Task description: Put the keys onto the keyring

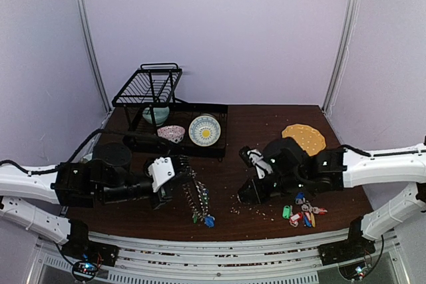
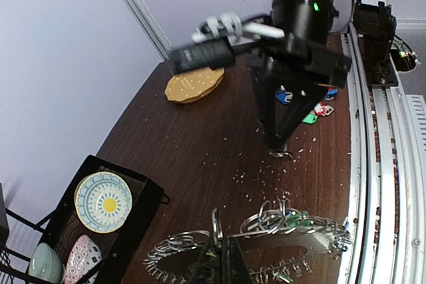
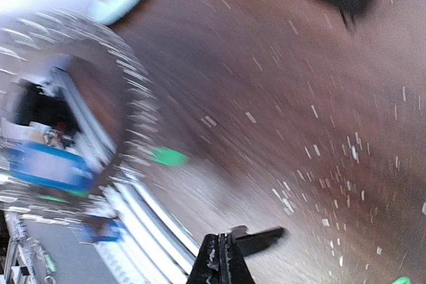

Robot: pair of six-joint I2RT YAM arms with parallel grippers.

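The keyring [image 1: 198,197] is a silver ring hung with small silver rings and blue and green tags, tilted up near the table's front middle. My left gripper [image 1: 177,176] is shut on one small silver ring at its rim [image 2: 217,227]; the jaws [image 2: 225,251] are closed. My right gripper [image 1: 246,196] points down at the table, right of the keyring, jaws closed [image 3: 226,249]. A small silver key [image 2: 281,153] sits at its fingertips, and shows as a dark flat piece [image 3: 263,238] in the right wrist view. The keyring [image 3: 133,84] is blurred there.
A black dish rack [image 1: 150,88] and tray with a yellow-patterned plate [image 1: 204,130] and bowls stand at the back left. A round yellow mat [image 1: 304,138] lies back right. A bunch of coloured tags and keys [image 1: 303,214] lies front right. Crumbs dot the table.
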